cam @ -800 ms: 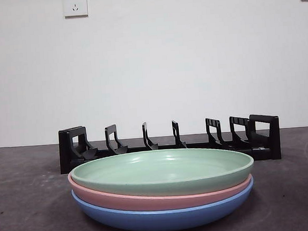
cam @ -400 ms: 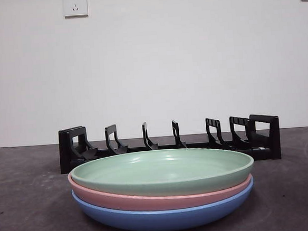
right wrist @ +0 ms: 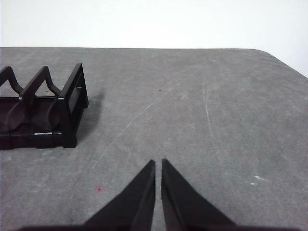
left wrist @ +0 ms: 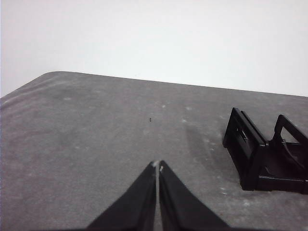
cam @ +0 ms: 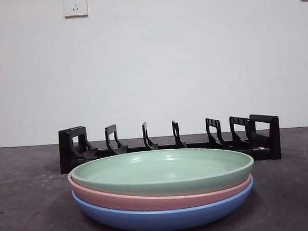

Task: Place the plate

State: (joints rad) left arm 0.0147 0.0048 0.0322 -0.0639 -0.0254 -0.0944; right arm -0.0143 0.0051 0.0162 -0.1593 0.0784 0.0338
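Note:
Three plates lie stacked in the front view: a green plate (cam: 163,170) on top, a pink plate (cam: 160,199) under it, a blue plate (cam: 163,216) at the bottom. Behind them stands a black slotted plate rack (cam: 169,143), empty. One end of the rack shows in the left wrist view (left wrist: 264,156) and the other end in the right wrist view (right wrist: 43,113). My left gripper (left wrist: 157,166) is shut and empty over bare table. My right gripper (right wrist: 158,162) is shut, with a thin gap, and empty. Neither arm shows in the front view. The plates are out of both wrist views.
The dark grey table (cam: 28,209) spreads to both sides of the stack. A white wall with a socket (cam: 75,4) stands behind. The table's rounded corners show in the left wrist view (left wrist: 48,77) and the right wrist view (right wrist: 276,57).

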